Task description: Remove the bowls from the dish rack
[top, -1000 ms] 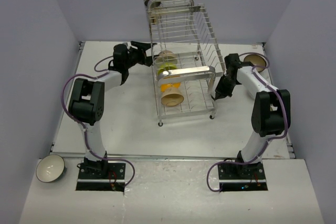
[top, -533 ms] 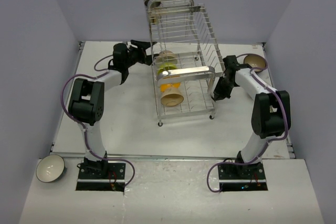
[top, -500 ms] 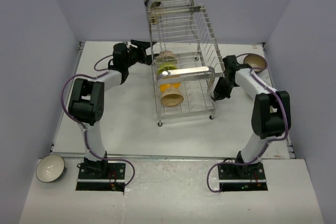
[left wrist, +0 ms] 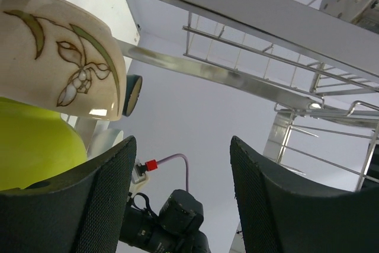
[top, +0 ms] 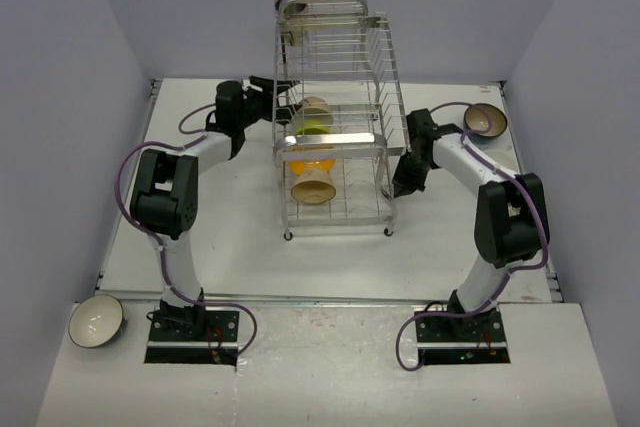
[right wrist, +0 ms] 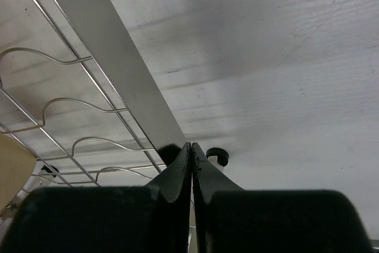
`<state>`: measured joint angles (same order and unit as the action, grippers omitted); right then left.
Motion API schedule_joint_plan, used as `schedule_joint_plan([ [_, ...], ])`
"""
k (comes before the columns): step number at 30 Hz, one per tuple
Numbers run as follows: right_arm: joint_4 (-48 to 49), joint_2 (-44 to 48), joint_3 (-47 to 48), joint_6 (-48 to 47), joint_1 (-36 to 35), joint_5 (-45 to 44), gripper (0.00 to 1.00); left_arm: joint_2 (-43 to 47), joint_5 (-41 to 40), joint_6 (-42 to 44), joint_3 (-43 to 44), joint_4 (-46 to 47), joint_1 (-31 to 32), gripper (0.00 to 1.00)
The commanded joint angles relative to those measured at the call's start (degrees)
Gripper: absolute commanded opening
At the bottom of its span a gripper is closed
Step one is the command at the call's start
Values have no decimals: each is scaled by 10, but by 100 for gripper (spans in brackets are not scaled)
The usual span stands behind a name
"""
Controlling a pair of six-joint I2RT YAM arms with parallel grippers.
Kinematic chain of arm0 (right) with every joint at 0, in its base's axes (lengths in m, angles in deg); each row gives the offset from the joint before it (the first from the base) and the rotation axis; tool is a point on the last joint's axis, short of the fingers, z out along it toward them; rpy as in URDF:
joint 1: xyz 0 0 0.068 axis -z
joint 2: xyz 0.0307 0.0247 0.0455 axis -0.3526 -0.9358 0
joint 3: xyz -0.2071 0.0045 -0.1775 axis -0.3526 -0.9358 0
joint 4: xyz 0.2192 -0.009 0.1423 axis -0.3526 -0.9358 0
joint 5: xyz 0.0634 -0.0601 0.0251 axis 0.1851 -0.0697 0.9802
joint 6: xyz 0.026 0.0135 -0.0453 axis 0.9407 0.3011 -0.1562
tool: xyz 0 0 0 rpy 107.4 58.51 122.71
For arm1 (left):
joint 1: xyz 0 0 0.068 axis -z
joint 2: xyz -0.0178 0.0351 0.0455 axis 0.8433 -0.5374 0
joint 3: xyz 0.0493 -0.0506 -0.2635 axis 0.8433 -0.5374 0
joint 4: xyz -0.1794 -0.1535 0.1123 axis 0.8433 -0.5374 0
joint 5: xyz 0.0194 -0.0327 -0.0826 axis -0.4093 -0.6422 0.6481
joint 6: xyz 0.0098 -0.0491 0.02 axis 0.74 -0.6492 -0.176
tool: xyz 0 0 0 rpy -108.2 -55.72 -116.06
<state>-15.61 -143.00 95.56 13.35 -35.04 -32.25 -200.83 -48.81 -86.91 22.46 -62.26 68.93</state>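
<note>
- The rack [top: 330,139] has slid left across the table [top: 230,237] since a second ago and now stands nearer the left arm.
- The right gripper [top: 402,185] has followed it. Its jaws are pressed together on nothing, low at the rack's right edge.
- The left gripper [top: 284,104] stays spread and empty at the rack's left side, just beside a cream bowl [left wrist: 59,57] and a green bowl [left wrist: 35,146], both still racked.
</note>
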Motion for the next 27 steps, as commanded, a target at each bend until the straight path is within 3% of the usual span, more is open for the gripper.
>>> schedule_joint_plan([
  [1,17,17,4,32,-25,53,0,36,-4,34,22,-41,1,66],
  [10,27,23,-3,47,-50,59,0,73,-39,81,15,-127,2,66],
  [27,37,37,-14,56,-54,53,0,80,-118,67,0,-155,42,65],
])
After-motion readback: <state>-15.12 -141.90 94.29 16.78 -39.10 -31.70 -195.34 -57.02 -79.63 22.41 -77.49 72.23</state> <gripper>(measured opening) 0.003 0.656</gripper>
